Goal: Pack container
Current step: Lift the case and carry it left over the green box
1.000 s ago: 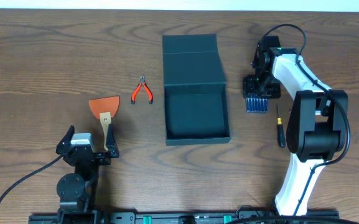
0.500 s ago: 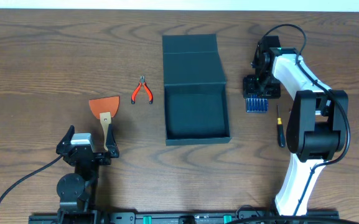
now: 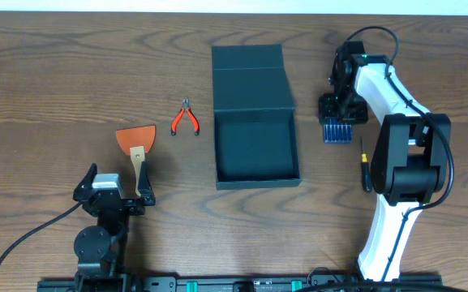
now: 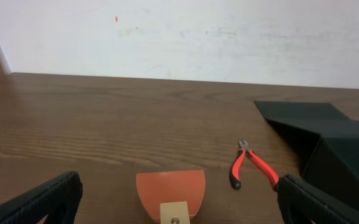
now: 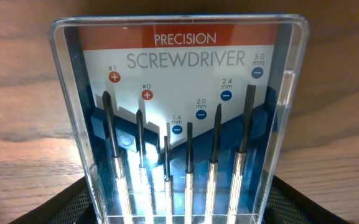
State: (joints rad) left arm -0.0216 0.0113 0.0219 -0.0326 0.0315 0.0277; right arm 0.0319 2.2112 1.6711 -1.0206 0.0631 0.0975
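The container (image 3: pixel 255 150) is a dark teal box, open, with its flap lid (image 3: pixel 250 77) lying back; its inside shows nothing. Its side shows in the left wrist view (image 4: pixel 347 155). My right gripper (image 3: pixel 337 113) is to the right of it, shut on a clear blue precision screwdriver-set case (image 3: pixel 336 132). In the right wrist view the case (image 5: pixel 179 124) stands between the black fingers (image 5: pixel 61 205), which press on its two sides. My left gripper (image 3: pixel 116 191) is open and empty at the front left, over the handle of an orange scraper (image 3: pixel 136 139).
Red-handled pliers (image 3: pixel 186 118) lie left of the container, also in the left wrist view (image 4: pixel 251 168). The scraper blade (image 4: pixel 170 190) lies between the open left fingers. A black screwdriver (image 3: pixel 365 166) lies beside the right arm's black middle part.
The right gripper and the screwdriver-set case have shifted slightly up and to the right. The left arm has not moved.
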